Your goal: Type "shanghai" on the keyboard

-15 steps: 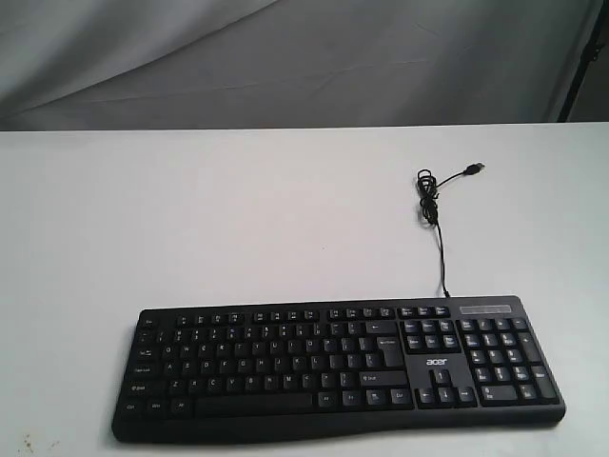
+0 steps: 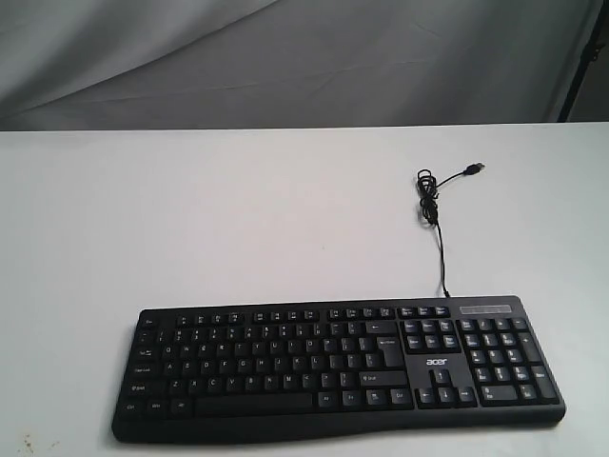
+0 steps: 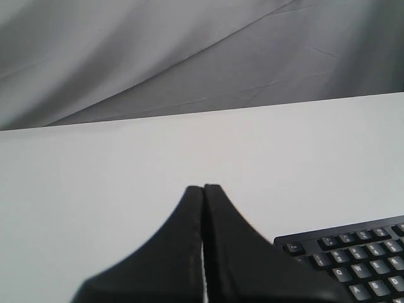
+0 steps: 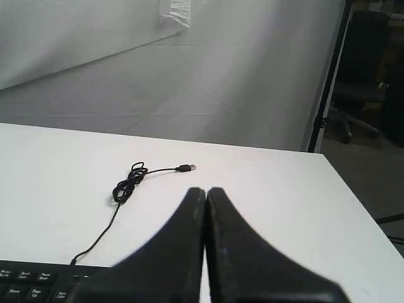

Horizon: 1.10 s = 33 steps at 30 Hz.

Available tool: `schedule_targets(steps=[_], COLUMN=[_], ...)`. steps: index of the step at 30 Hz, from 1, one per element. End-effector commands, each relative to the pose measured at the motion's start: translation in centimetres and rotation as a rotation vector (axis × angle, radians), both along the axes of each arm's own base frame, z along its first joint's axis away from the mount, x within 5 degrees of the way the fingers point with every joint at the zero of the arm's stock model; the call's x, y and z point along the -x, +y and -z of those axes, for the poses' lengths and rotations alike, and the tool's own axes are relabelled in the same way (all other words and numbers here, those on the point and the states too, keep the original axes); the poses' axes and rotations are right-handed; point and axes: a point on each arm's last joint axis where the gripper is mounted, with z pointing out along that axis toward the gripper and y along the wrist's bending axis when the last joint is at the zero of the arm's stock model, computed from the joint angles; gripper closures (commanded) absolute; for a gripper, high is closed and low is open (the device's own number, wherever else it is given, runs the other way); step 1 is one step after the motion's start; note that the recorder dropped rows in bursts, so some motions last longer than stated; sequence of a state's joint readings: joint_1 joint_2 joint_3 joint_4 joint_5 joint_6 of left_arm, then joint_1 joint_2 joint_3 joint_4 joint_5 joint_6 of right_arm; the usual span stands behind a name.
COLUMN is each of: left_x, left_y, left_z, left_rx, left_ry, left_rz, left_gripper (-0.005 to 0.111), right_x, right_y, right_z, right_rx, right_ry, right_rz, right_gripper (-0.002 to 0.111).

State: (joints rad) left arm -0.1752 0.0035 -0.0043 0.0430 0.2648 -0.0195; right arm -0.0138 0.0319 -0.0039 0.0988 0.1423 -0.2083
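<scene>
The black keyboard (image 2: 338,367) with white legends and an "acer" logo lies along the near edge of the white table (image 2: 238,219). Its thin cable (image 2: 433,214) runs back to a loose coil and a USB plug. Neither arm shows in the exterior view. In the left wrist view my left gripper (image 3: 203,187) is shut with nothing in it, above bare table beside the keyboard's corner (image 3: 353,252). My right gripper (image 4: 206,190) is also shut and empty, with the keyboard's number-pad end (image 4: 31,284) and the cable (image 4: 129,183) off to one side.
A grey cloth backdrop (image 2: 285,57) hangs behind the table. In the right wrist view a black stand pole (image 4: 328,82) and an office chair (image 4: 363,63) stand beyond the table's side edge.
</scene>
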Motion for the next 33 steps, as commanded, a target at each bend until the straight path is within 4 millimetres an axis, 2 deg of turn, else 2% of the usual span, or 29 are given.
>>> schedule_targets(steps=[1, 4, 9, 12, 15, 20, 24, 29, 33], left_x=[0.0, 0.0, 0.0, 0.0, 0.0, 0.0, 0.0, 0.0, 0.0], left_y=[0.0, 0.0, 0.0, 0.0, 0.0, 0.0, 0.0, 0.0, 0.0], left_z=[0.1, 0.1, 0.1, 0.1, 0.1, 0.1, 0.1, 0.1, 0.1], left_rx=[-0.001, -0.001, -0.001, -0.001, -0.001, -0.001, -0.001, -0.001, -0.001], left_ry=[-0.005, -0.005, -0.005, -0.005, -0.005, -0.005, -0.005, -0.005, -0.005], left_rz=[0.003, 0.003, 0.003, 0.003, 0.003, 0.003, 0.003, 0.003, 0.003], left_gripper=[0.107, 0.107, 0.107, 0.107, 0.107, 0.107, 0.107, 0.107, 0.107], right_x=[0.0, 0.2, 0.1, -0.4, -1.0, -1.5, -1.5, -1.5, -1.4], right_y=[0.0, 0.0, 0.0, 0.0, 0.0, 0.1, 0.1, 0.3, 1.0], right_z=[0.2, -1.5, -7.0, -9.6, -11.0, -11.1, -11.1, -10.4, -9.9], right_rx=[-0.009, -0.008, -0.006, -0.006, -0.006, -0.036, -0.215, -0.351, -0.371], right_ry=[0.005, -0.026, -0.077, -0.086, -0.08, -0.053, -0.047, 0.036, 0.099], right_rz=[0.007, 0.005, 0.0, 0.0, -0.001, -0.009, -0.003, -0.001, -0.067], right_gripper=[0.108, 0.108, 0.108, 0.108, 0.108, 0.108, 0.108, 0.108, 0.108])
